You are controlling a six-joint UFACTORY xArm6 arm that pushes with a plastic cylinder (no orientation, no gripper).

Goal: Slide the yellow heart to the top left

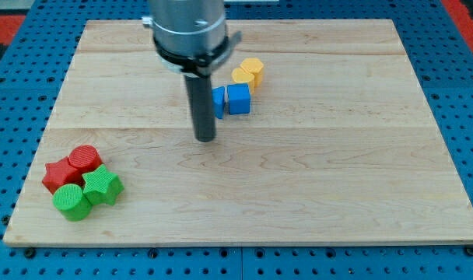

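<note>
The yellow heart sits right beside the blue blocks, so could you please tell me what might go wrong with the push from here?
1. The yellow heart touches the blue cube, so a push could drag that block along.
2. My tip sits below and left of the heart with a second blue block between them; a straight approach would likely hit blue first.

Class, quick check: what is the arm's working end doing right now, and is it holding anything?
My tip: a bare rod, no hand, holding nothing; it sits just to the view's left of and below the blue block, with the yellow heart beyond it.
</note>
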